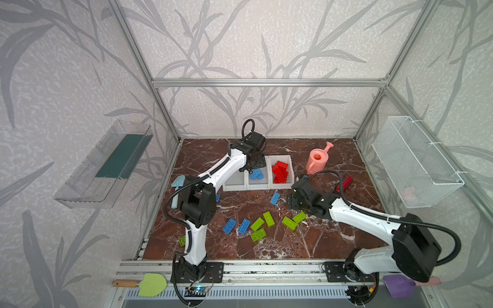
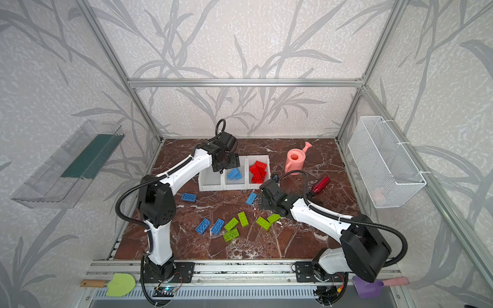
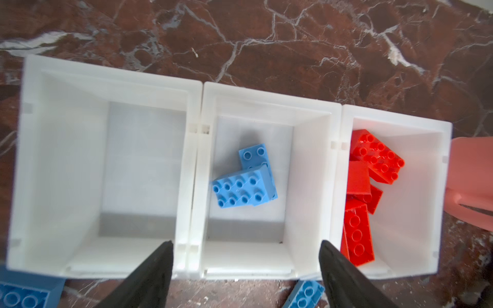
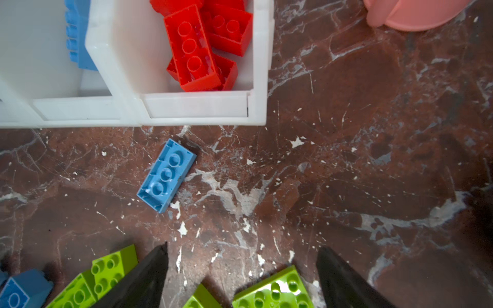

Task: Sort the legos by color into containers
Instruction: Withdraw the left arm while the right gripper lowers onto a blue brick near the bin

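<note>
Two blue legos [image 3: 245, 184] lie in the middle bin [image 3: 266, 105] of the containers [image 1: 234, 187], straight below the left tool [image 3: 245, 242], whose fingers stand wide apart with nothing between them. The bin on that tool's left [image 3: 112, 76] is bare and is probably meant for green. The bin on its right [image 3: 400, 122] holds the red pile [image 3: 376, 157].

Loose bricks lie on the tabletop [image 1: 266, 248], nearer the robot's base than either tool. First comes one blue brick [image 2: 189, 197], then a blue pair [image 2: 218, 226], then a lime green cluster [image 2: 231, 224]. A single blue brick [image 4: 166, 176] lies underside up just ahead of the right tool [image 4: 242, 246], between it and the bins. More green bricks [image 4: 274, 293] sit beneath this tool, which is also spread open and empty.

I judge these bricks to be light, rigid and hard, with smooth walls that may slip. Pinching across the short width, on the long flat sides, looks safest. Bricks in the green cluster touch one another, so a finger could nudge a neighbour.

A pink watering can [image 1: 317, 160] and a dark red ribbed piece [image 1: 345, 184] stand beyond the right tool, clear of the way to the bins.
</note>
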`<state>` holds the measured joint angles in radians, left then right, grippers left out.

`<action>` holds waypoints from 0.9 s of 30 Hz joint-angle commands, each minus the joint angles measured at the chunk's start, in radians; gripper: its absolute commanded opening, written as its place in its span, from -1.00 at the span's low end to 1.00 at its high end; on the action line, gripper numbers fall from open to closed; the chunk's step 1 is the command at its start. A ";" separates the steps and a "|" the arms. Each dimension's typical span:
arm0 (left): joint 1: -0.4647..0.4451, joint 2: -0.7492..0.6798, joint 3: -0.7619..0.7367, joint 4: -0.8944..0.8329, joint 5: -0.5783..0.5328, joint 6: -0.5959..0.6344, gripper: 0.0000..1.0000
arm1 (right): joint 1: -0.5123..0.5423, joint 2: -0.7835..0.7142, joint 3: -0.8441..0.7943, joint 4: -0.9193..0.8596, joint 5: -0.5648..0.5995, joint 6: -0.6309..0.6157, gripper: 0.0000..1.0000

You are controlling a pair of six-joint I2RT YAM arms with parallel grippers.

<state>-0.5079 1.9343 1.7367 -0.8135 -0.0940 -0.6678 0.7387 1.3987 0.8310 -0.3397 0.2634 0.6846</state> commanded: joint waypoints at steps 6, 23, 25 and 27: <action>-0.002 -0.426 -0.364 0.103 -0.004 -0.042 0.71 | 0.035 0.201 0.225 -0.179 0.081 0.217 0.78; -0.001 -0.972 -0.805 0.081 -0.027 -0.007 0.71 | 0.132 0.479 0.385 -0.177 0.120 0.385 0.74; -0.003 -0.978 -0.816 0.064 -0.017 -0.008 0.71 | 0.135 0.495 0.389 -0.171 0.121 0.395 0.72; -0.002 -0.988 -0.834 0.058 -0.012 -0.006 0.71 | 0.135 0.509 0.391 -0.167 0.127 0.397 0.70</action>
<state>-0.5083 0.9661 0.9268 -0.7216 -0.1070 -0.6872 0.8680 1.8881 1.1976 -0.4984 0.3534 1.0458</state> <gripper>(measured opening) 0.854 0.853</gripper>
